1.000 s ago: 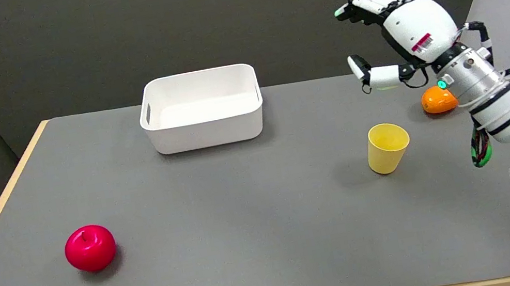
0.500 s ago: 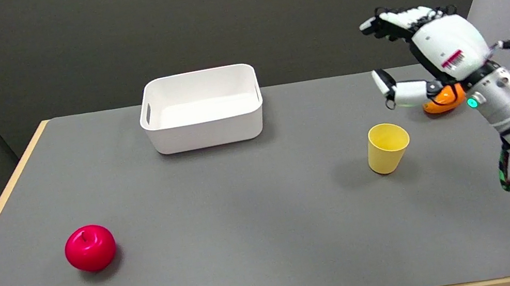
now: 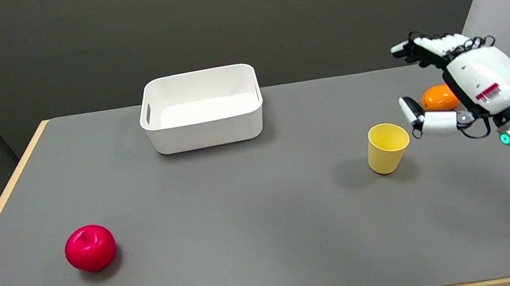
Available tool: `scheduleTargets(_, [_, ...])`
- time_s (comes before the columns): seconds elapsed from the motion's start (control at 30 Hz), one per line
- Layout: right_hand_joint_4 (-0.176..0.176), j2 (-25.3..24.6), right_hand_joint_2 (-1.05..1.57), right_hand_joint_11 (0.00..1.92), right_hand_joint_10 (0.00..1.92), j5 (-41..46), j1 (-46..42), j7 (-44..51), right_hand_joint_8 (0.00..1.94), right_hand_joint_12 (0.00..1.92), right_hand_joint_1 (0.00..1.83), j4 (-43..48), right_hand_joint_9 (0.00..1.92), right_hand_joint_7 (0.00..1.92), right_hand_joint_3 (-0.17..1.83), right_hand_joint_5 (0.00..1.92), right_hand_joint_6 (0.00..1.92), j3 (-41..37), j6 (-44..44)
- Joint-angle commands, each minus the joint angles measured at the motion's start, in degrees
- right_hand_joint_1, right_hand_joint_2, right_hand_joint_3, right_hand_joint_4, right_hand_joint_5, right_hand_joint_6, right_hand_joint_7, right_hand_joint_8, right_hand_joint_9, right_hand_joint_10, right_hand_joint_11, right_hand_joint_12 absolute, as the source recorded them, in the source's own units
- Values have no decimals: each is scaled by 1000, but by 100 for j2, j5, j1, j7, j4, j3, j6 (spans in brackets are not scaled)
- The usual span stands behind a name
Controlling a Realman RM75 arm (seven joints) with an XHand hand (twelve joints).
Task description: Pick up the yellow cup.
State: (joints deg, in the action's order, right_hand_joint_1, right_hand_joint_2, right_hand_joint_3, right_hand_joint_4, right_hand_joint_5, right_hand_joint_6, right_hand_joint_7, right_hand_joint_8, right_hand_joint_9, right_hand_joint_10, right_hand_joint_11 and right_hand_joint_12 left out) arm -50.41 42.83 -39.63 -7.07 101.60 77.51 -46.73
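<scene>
One yellow cup [image 3: 387, 147] is being shown upright on the grey bench [image 3: 249, 228], toward its right side, with its mouth open to the top. One robot hand [image 3: 454, 81] is being held in the air just to the right of the cup, released, with nothing grasped: its fingers [image 3: 419, 49] are being stretched out to the left above, while its thumb [image 3: 412, 111] is being held lower, close beside the cup's rim but apart from it. One orange object [image 3: 437, 98] is being partly hidden behind the robot hand, in the gap between thumb and fingers as seen from the head view; whether it is being touched cannot be told. One white bin [image 3: 202, 109] is being seen at the far middle of the bench, well apart from the cup. One red apple [image 3: 90, 248] is being seen at the near left, well apart from everything else.
</scene>
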Motion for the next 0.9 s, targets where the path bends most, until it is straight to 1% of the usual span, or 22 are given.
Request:
scheduleTargets(0.03, [59,-63,652,410,1033,939,-307,533,566,1597,672,-544,462,512,933,318,591,1161,-1099])
scheduleTargets(0.1, [51,-39,634,334,922,1054,-120,249,439,1524,584,-727,352,421,908,265,484,1338,-1187])
scheduleTargets(0.17, [38,13,615,206,817,1110,46,-236,367,1370,504,-926,265,337,890,210,409,1396,-1192])
scheduleTargets(0.23, [17,97,600,78,703,1085,246,-923,306,1196,431,-1192,184,243,874,149,348,1450,-1200])
scheduleTargets(0.3, [0,196,591,38,648,1102,458,-1515,290,1129,393,-1410,149,198,882,118,330,1536,-1214])
scheduleTargets(0.33, [-14,260,576,13,614,1148,579,-1739,287,1082,363,-1533,120,160,911,91,323,1590,-1222])
scheduleTargets(0.43, [-53,327,550,-1,573,1205,794,-2096,288,923,306,-1763,47,93,968,72,286,1662,-1279])
scheduleTargets(0.5, [-70,331,530,-1,483,1310,887,-2423,217,829,305,-1853,28,77,954,64,237,1674,-1296])
scheduleTargets(0.57, [-78,332,511,-1,355,1381,991,-3017,150,711,255,-1980,14,51,935,43,214,1701,-1296])
scheduleTargets(0.63, [-77,346,506,-1,348,1331,1105,-3651,160,700,250,-2149,6,35,933,30,221,1771,-1308])
scheduleTargets(0.73, [-69,348,539,-1,240,1193,1268,-4120,126,541,274,-2388,-1,-1,951,8,178,1875,-1484])
scheduleTargets(0.8, [-71,343,544,-1,181,1104,1389,-4629,86,472,307,-2660,-1,-1,970,20,127,1984,-1745])
scheduleTargets(0.87, [-72,284,534,-1,106,1074,1538,-5133,8,374,254,-2981,-1,-1,930,-1,123,2095,-2101])
scheduleTargets(0.9, [-75,203,538,-1,84,1072,1662,-5421,3,340,253,-3165,-1,-1,927,-1,118,2176,-2387])
